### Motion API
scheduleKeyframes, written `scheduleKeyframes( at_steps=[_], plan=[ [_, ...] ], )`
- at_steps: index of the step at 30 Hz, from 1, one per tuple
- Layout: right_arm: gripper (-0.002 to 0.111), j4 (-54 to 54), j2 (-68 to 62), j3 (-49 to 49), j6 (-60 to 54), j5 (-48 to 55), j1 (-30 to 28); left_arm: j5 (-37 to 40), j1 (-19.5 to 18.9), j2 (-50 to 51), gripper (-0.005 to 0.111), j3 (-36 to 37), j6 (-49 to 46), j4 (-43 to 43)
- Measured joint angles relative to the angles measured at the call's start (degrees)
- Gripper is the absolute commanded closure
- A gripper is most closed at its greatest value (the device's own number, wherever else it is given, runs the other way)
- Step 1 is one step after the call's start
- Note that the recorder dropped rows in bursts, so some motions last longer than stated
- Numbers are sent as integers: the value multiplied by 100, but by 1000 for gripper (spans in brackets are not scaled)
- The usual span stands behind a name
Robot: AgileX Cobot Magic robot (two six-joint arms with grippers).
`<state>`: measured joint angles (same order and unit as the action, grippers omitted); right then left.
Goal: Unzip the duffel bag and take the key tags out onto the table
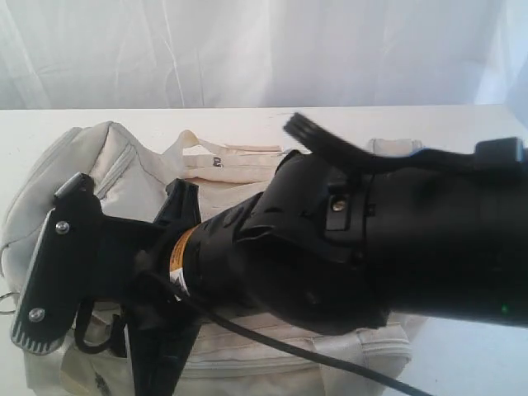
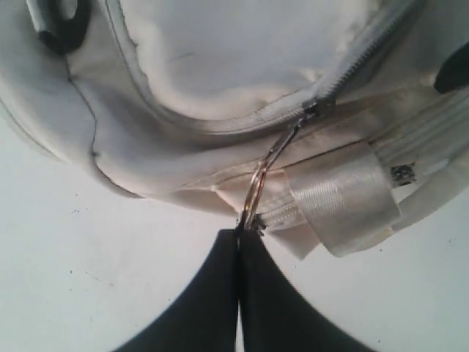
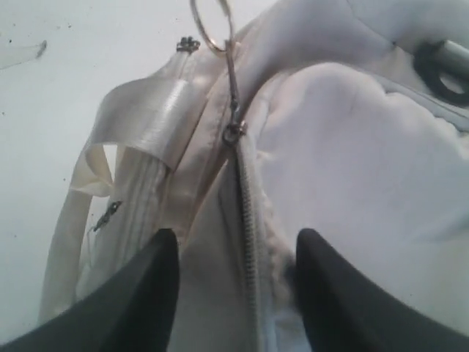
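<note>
Two grippers attend the zipper, so the unzipping step is in hand and looks barely begun. The left gripper (image 2: 245,233) has its fingers pressed together, pinching the metal pull ring (image 2: 256,187), which leads from the fingertips out to the zipper slider (image 2: 314,110) on the duffel bag (image 2: 242,59). The right gripper (image 3: 236,240) hangs with its fingers (image 3: 157,271) spread. The closed zipper (image 3: 249,220) runs between them, and they hold nothing. The key tags are not visible, presumably inside the bag. The table (image 2: 73,257) shows either side of the left fingers. Next, I judge, the right fingers should pin the fabric while the left draws the ring along the zipper line.
</note>
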<state>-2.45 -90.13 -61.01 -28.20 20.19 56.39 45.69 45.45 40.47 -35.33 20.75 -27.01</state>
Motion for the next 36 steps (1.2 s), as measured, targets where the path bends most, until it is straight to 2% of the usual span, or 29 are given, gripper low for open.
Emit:
scheduleKeyframes(
  at_steps=[3,4,9,15,21,25,36],
  plan=[
    [102,-21,-122,0,-1,10,25,28,0,-9,107,52,199,-199],
    [108,-32,-134,0,-1,89,25,50,0,-9,107,52,312,-331],
    [108,-32,-134,-50,45,728,25,148,0,-9,107,52,898,-1166],
    [108,-21,-134,-50,368,948,25,-260,0,229,107,56,1601,-2185],
    [108,-7,-134,-39,392,1067,25,-427,-67,760,107,56,1829,-2640],
    [108,1,-134,-39,405,1089,25,-788,-344,1083,107,-173,1891,-2728],
    [108,54,-134,-39,415,1090,25,-1972,-1508,2103,107,-828,1663,-2493]
  ],
)
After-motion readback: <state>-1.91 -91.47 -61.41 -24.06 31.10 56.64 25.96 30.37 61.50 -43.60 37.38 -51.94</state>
